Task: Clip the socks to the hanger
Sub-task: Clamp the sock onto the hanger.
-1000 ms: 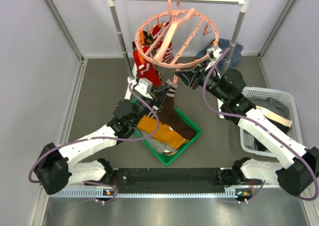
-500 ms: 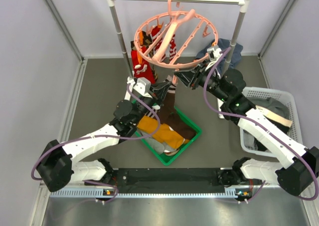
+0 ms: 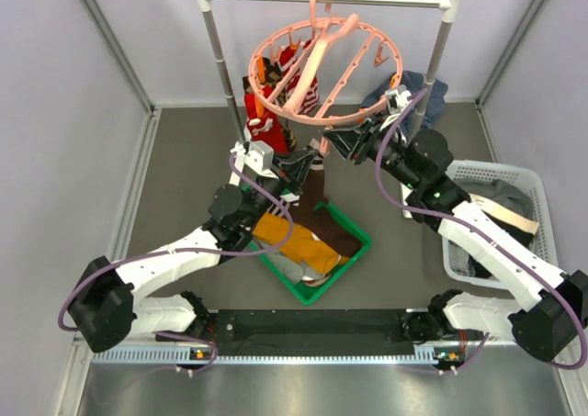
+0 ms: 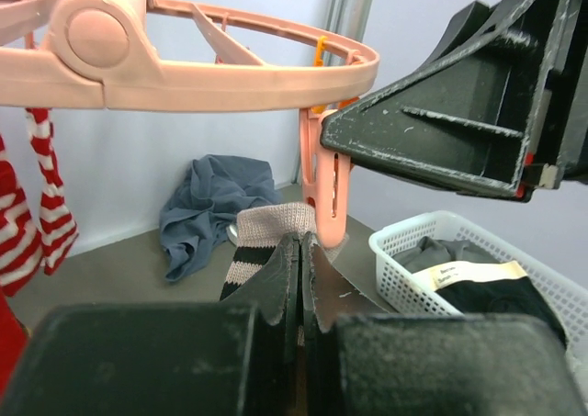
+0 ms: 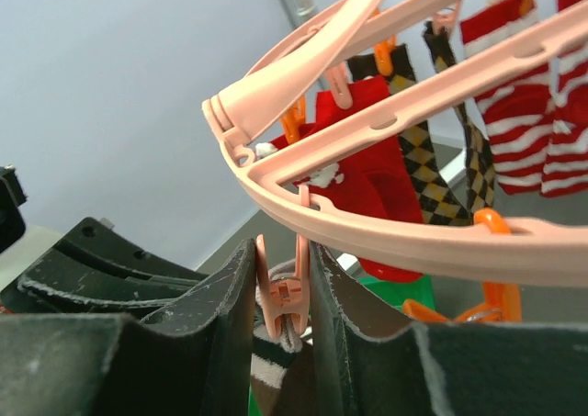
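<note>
The salmon-pink hanger [image 3: 323, 67] hangs from the rail, with red, red-and-white striped and diamond-patterned socks [image 5: 367, 159] clipped at its left side. My left gripper [image 4: 301, 241] is shut on a dark brown sock [image 3: 317, 196], whose striped grey cuff [image 4: 266, 228] is raised to a pink clip [image 4: 326, 196] on the ring's near rim. My right gripper [image 5: 283, 260] is shut on that clip [image 5: 285, 297], one finger pressing each side. The cuff [image 5: 276, 361] sits right under the clip's mouth. The sock's lower end trails into the green tray [image 3: 354, 251].
A mustard sock [image 3: 294, 237] and lighter ones lie in the green tray. At the right stands a white basket [image 3: 528, 182] of dark garments. A blue-grey cloth [image 3: 418, 95] lies by the rail's right post [image 3: 436, 62].
My left gripper has risen slightly toward the hanger's rim, carrying the brown sock's cuff up to the clip. The right gripper has stayed on the clip.
</note>
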### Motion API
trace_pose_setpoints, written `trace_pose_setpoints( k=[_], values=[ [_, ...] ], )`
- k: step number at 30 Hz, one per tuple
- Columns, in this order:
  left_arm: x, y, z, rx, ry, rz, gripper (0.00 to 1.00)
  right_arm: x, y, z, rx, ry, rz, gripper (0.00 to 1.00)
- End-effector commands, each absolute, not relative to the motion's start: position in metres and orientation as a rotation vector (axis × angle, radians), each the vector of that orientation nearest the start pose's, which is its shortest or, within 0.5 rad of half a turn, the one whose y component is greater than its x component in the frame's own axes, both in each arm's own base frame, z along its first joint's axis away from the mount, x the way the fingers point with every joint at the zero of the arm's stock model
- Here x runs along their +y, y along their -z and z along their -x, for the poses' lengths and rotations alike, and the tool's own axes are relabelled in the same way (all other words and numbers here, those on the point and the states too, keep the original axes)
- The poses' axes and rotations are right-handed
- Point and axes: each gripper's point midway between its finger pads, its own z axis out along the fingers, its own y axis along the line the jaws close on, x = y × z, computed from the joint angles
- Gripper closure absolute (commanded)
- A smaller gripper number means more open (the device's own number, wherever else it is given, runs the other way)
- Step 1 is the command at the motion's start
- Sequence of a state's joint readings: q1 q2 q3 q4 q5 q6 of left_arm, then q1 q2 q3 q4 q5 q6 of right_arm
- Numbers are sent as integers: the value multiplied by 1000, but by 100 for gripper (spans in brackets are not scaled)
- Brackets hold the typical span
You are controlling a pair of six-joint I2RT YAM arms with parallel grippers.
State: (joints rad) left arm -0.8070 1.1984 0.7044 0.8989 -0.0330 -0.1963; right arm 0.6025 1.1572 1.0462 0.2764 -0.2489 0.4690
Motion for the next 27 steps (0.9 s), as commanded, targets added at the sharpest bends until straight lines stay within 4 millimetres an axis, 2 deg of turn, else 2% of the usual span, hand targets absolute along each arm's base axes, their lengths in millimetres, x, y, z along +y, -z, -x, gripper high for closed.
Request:
trace_pose_setpoints(
  k=[1,5,11,19,27],
  values=[
    [-300,-394,-272,1048,953,-300,100,278,-383,-289,1471,-1063,283,100],
    [-301,-387,-272,1062,962,-297,100,281,-394,-283,1426,-1098,311,100],
    [-305,-392,-277,1046,974,-282,100,290,-399,-273,1406,-1182,342,100],
    [-311,-395,-273,1023,1033,-282,100,290,-398,-274,1392,-1205,321,100],
    [-303,-410,-267,981,1042,-256,100,291,-388,-279,1429,-1174,325,100]
  ],
)
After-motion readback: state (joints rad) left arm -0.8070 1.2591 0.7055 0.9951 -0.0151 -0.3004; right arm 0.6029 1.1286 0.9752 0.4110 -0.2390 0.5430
